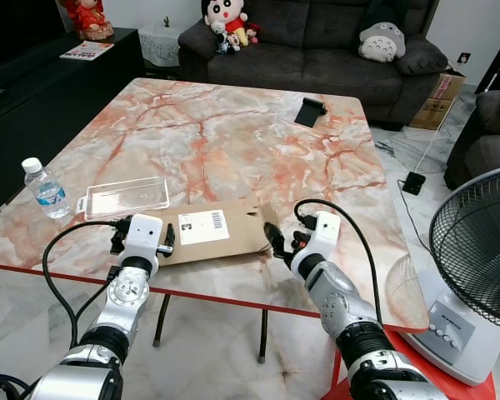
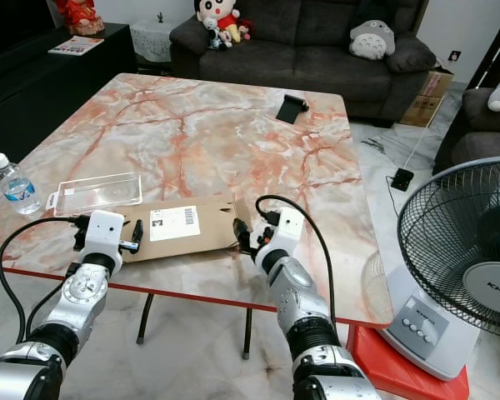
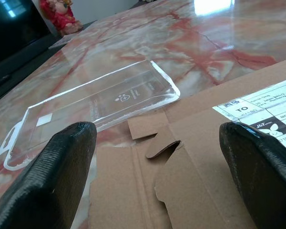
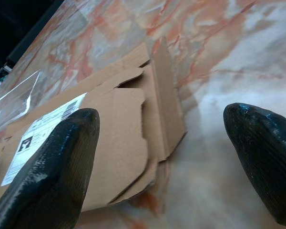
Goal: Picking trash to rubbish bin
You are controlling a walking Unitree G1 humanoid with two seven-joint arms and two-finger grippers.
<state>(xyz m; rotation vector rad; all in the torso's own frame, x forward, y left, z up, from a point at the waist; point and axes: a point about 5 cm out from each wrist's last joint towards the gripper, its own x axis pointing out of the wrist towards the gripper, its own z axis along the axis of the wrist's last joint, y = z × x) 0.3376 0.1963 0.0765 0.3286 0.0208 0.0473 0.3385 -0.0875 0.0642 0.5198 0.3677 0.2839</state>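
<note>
While both arms reach over the near edge of the table [image 1: 233,125], I see the left gripper [image 3: 157,157] spread wide with nothing between its fingers, poised over the left end of the flattened cardboard box [image 1: 212,232]. The right gripper [image 4: 167,157] is equally wide and empty, low at the box's right end, where a flap stands slightly raised. The box lies flat just inside the near edge, its white shipping label [image 1: 203,226] facing up; the print is too small for me to read. Just beside its far left corner lies a clear plastic tray [image 1: 125,197], and I can make out nothing in it. A water bottle [image 1: 45,189] stands near the left edge. Beyond, the marble lies open up to a small black object [image 1: 310,111]. A fan [image 1: 475,258] stands to the right.
</note>
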